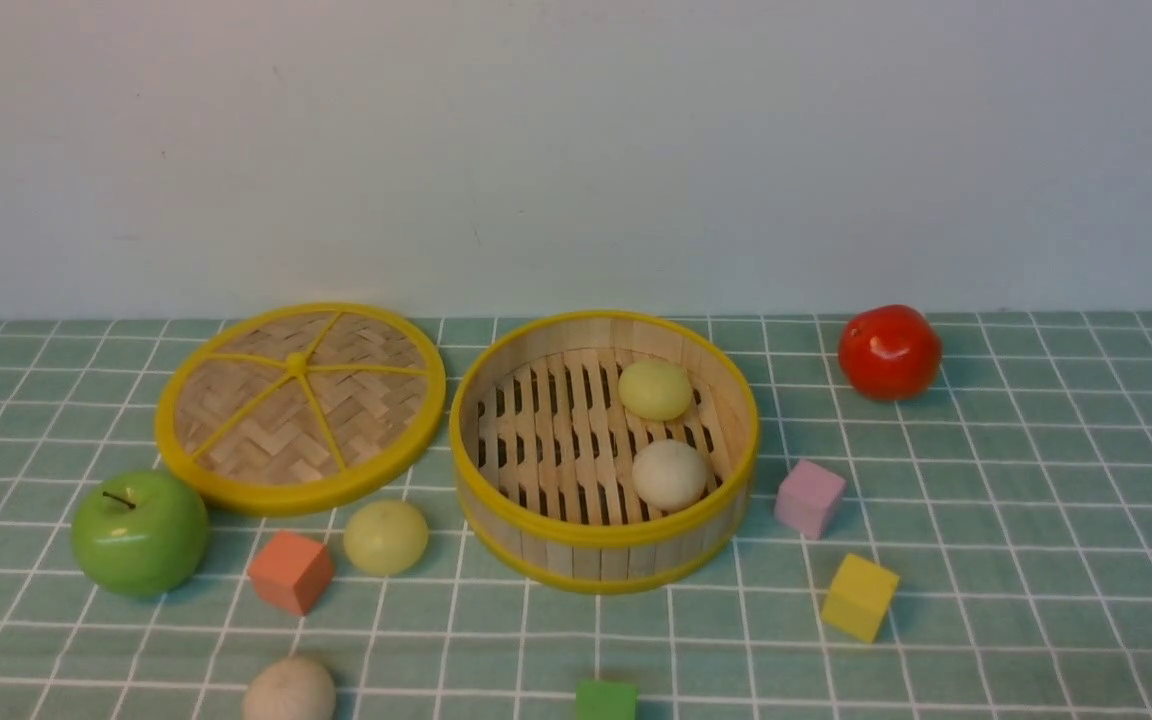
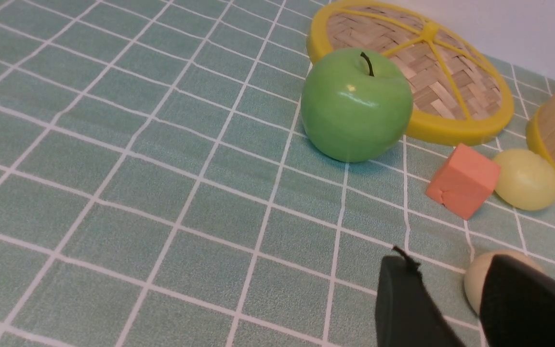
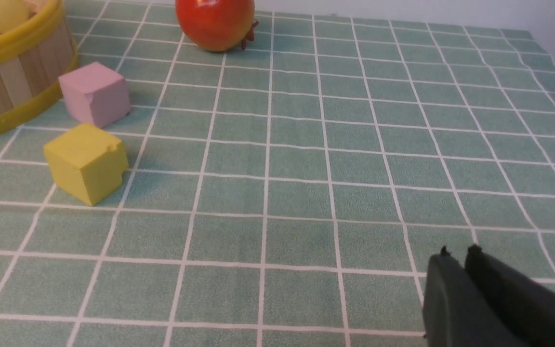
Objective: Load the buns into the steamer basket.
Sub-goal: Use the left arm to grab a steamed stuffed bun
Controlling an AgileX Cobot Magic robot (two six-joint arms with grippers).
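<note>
The steamer basket (image 1: pixel 601 537) stands mid-table and holds one yellow-green bun (image 1: pixel 655 390) and one off-white bun (image 1: pixel 670 474). A second yellow-green bun (image 1: pixel 386 537) lies on the cloth left of the basket, and it also shows in the left wrist view (image 2: pixel 526 179). A beige bun (image 1: pixel 289 690) lies at the near edge. My left gripper (image 2: pixel 446 270) is open, low over the cloth. The beige bun (image 2: pixel 474 284) is partly hidden behind one of its fingers (image 2: pixel 523 303). My right gripper (image 3: pixel 458 253) is shut and empty, over bare cloth right of the basket (image 3: pixel 12 72). Neither gripper shows in the front view.
The woven lid (image 1: pixel 301 405) lies left of the basket, with a green apple (image 1: pixel 140 533) and an orange cube (image 1: pixel 290 571) in front of it. A pink cube (image 1: pixel 809 497) and a yellow cube (image 1: pixel 859 596) lie right of the basket. A green cube (image 1: pixel 606 700) lies near, and a red pomegranate (image 1: pixel 889 352) far right.
</note>
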